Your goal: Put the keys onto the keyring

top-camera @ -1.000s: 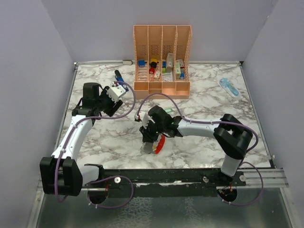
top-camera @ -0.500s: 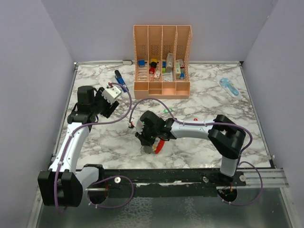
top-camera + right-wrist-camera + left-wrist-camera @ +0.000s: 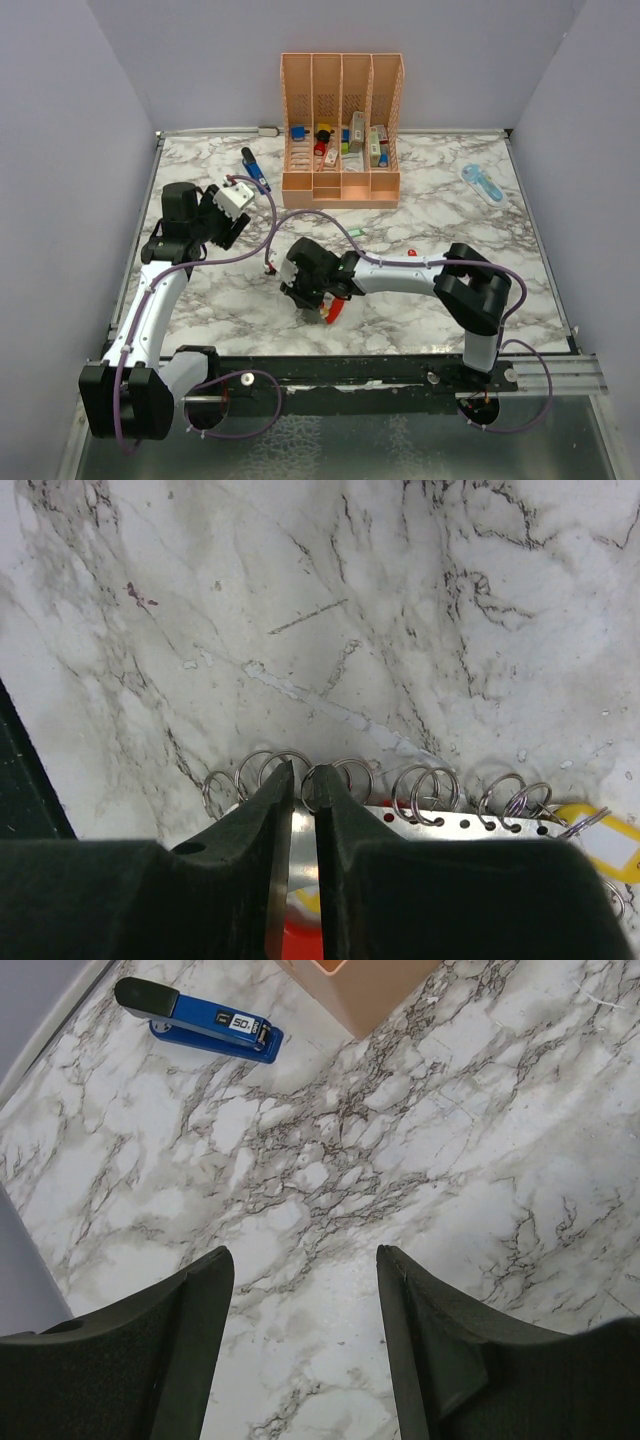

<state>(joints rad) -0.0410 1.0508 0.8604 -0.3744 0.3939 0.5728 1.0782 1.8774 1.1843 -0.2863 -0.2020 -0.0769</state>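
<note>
**Right pincer narrows onto the keyring at the near edge**

Close to the middle of the table's [image 3: 500,300] near edge, our right gripper [image 3: 303,772] has come down a little over the last second. Its jaws have gone from a wider gap to a narrow slit. They are now closing on the keyring [image 3: 335,309], whose red clip shows beside the wrist. Close up, the tips sit at its metal strip [image 3: 450,825], which is lined with wire rings, with one ring right at the tips. We judge this to be the start of a steadying hold, so threading has not begun.

Farther in, past the right forearm, lie what we take for a green key [image 3: 357,232] and a red key [image 3: 411,253]. They are well apart and too small to be sure of.

Toward the left edge, our left gripper [image 3: 305,1255] has hardly moved. It hangs above bare marble with jaws wide, holding nothing.

Along the far edge sit a blue stapler [image 3: 200,1025], a peach organizer [image 3: 342,185] and, toward the far right corner, a pale blue tool [image 3: 483,184].

The middle offers open room for the left arm to reach the keys. The near edge leaves the keyring little room behind.
</note>
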